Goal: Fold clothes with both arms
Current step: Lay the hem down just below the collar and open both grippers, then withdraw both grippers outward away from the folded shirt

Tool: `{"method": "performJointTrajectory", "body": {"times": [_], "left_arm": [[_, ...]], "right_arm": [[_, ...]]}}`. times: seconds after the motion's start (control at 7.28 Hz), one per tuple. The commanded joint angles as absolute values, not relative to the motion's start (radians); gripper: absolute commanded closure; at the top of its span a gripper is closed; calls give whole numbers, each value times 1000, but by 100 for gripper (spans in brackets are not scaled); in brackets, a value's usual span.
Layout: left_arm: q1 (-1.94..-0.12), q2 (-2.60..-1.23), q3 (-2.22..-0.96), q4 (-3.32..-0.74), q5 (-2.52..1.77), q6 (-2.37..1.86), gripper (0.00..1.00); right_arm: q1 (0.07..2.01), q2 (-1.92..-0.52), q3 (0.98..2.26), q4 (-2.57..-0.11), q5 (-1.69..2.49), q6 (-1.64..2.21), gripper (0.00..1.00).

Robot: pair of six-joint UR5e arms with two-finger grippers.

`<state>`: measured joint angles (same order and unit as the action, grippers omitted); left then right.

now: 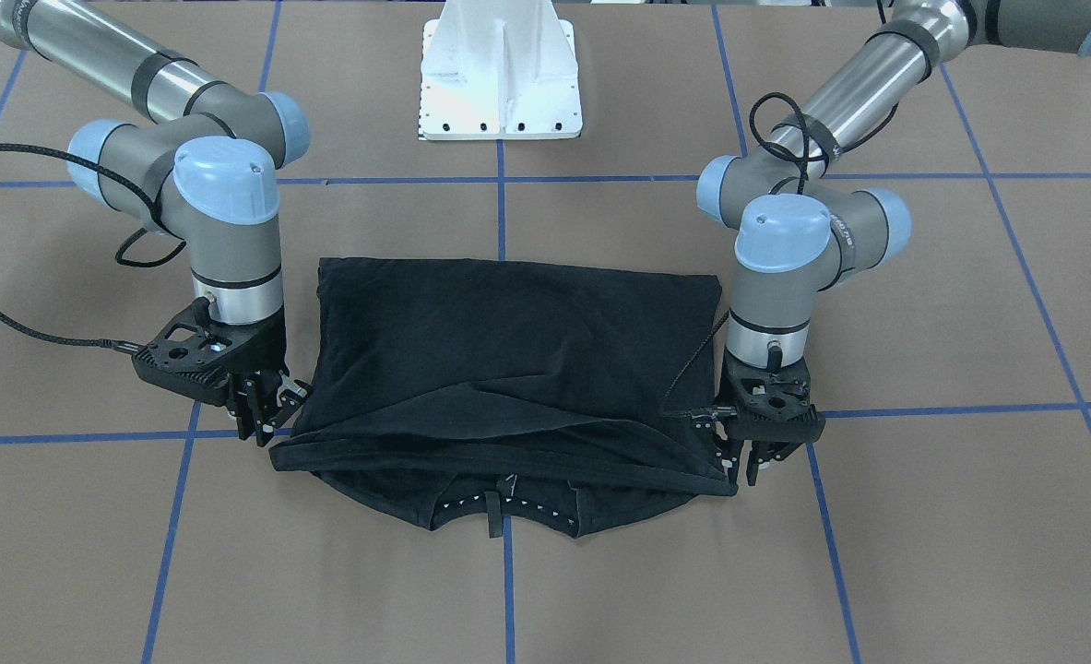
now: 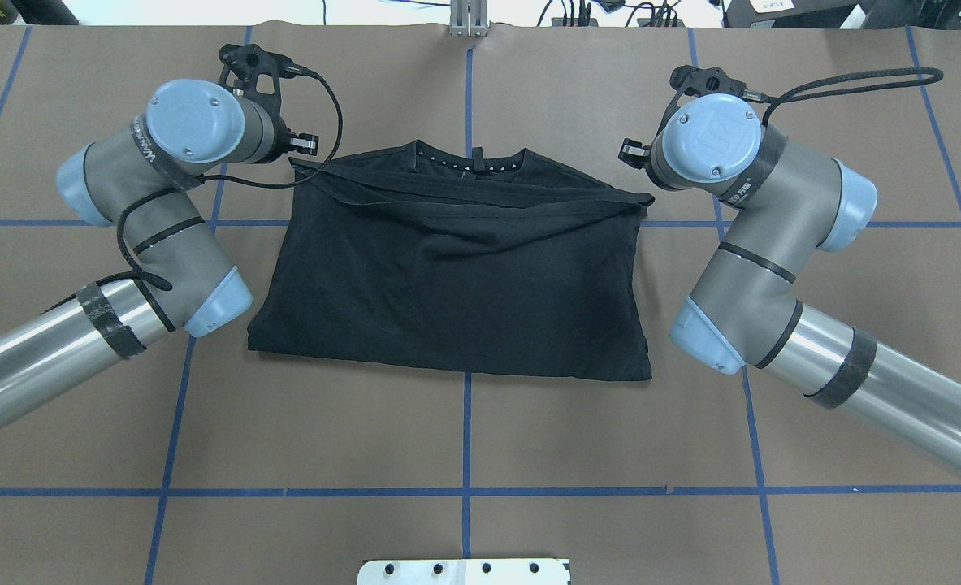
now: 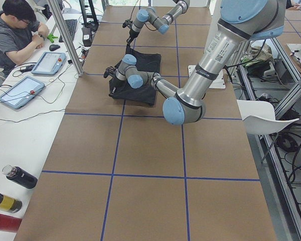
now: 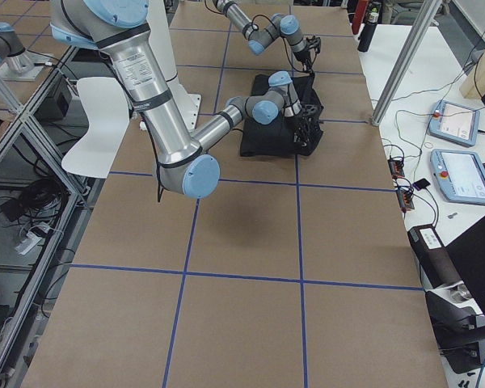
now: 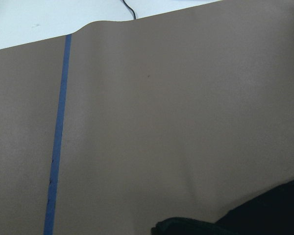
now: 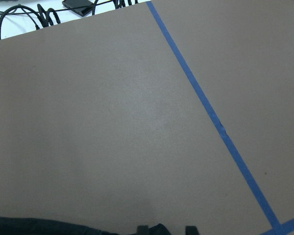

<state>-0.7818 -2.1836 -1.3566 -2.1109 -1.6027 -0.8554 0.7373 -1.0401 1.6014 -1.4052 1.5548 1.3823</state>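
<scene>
Shirt (image 1: 508, 350) folded once, hem (image 1: 508, 468) up by collar (image 1: 517, 505); your L gripper (image 1: 755, 461), R gripper (image 1: 266, 420) sit at hem corners. Jaws opening, releasing it. Cross-folds prob left.

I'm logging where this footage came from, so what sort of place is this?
Probably a robotics lab: a left arm and right arm work a black T-shirt on a table gridded with blue tape, while a person sits at a side desk with a touchscreen pendant.
</scene>
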Motion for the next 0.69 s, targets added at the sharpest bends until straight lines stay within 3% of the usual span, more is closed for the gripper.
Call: {"method": "performJointTrajectory", "body": {"times": [0.0,0.27,0.55], "left_arm": [[-814,-2116,-1444,-2171,-1718,-808,0],[-811,-1929,-1695,-2175,-1764,-805,0],[-772,-1830,-1794,-2177,-1833,-822,0]], "right_arm": [[787,-1042,1630,-1404,1659,1242,0],[798,-1093,1748,-1405,1733,1221,0],[798,-1175,1851,-1404,1778,1204,0]]}}
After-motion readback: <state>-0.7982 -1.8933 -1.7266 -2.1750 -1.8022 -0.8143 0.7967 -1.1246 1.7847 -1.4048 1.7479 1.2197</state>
